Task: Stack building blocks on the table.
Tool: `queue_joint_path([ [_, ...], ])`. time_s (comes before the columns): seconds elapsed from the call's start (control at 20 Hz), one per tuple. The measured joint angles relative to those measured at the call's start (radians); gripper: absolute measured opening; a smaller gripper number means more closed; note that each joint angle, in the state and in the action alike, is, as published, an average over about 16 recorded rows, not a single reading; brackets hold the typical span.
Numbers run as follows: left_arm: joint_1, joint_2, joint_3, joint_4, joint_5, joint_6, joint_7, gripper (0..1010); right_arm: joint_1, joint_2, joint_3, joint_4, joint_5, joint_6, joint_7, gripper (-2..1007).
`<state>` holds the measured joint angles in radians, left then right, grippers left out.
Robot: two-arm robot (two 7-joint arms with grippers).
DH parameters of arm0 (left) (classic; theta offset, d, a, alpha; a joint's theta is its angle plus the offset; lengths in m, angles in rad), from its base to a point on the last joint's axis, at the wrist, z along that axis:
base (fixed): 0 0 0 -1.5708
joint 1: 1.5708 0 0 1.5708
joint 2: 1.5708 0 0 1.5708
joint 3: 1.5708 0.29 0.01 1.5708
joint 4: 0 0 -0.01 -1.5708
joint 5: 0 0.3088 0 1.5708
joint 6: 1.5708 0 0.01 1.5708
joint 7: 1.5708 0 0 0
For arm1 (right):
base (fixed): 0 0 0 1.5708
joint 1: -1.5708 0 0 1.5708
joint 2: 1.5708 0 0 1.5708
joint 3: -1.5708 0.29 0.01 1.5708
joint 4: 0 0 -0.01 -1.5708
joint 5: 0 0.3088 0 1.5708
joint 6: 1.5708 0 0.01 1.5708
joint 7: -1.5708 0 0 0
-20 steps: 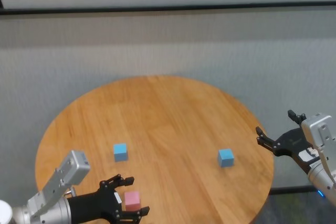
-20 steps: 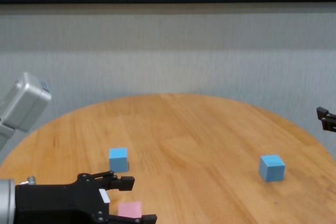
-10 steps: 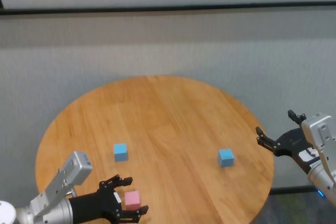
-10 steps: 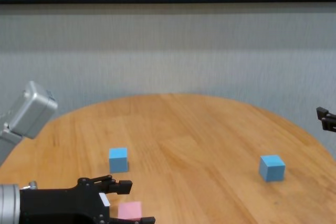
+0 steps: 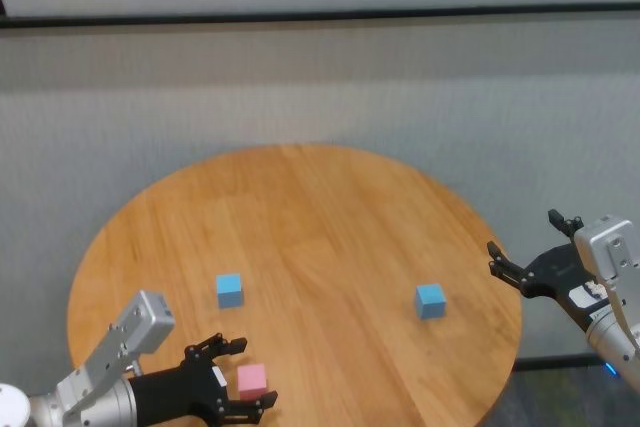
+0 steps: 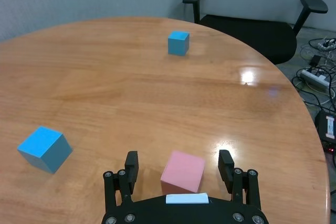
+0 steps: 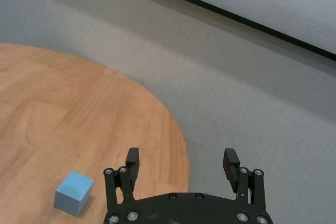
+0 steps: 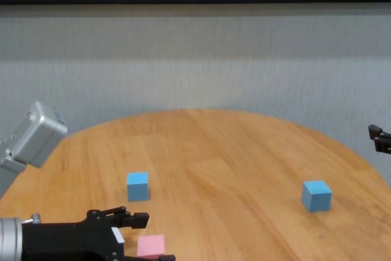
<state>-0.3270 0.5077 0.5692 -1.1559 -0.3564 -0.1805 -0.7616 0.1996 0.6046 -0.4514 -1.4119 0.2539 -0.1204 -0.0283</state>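
A pale pink block (image 5: 251, 380) sits on the round wooden table (image 5: 320, 217) near its front left edge. My left gripper (image 5: 255, 372) is open, one finger on each side of the block, neither finger touching it. The left wrist view shows the pink block (image 6: 182, 171) standing free inside the left gripper (image 6: 178, 156). One light blue block (image 5: 229, 289) lies just beyond it. A second blue block (image 5: 430, 300) rests toward the right side. My right gripper (image 5: 521, 231) hangs open off the table's right edge, away from that block (image 7: 74, 193).
A grey wall (image 5: 320, 77) runs behind the table. The left wrist view shows a black office chair (image 6: 252, 19) and floor cables (image 6: 320, 72) beyond the table's rim. Bare wood (image 5: 320, 247) lies between the blocks.
My left arm has sunk lower and drawn slightly back to the left, its open fingers still straddling the pink block. The blocks and the right arm have not moved.
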Motion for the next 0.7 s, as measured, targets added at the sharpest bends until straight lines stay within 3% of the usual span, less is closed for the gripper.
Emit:
queue_joint_path([
  [0.7,0.005,0.001,-0.002,-0.005,0.019,0.010,0.004,945,0.000,0.000,0.000,0.000,0.000,0.000,0.000,1005],
])
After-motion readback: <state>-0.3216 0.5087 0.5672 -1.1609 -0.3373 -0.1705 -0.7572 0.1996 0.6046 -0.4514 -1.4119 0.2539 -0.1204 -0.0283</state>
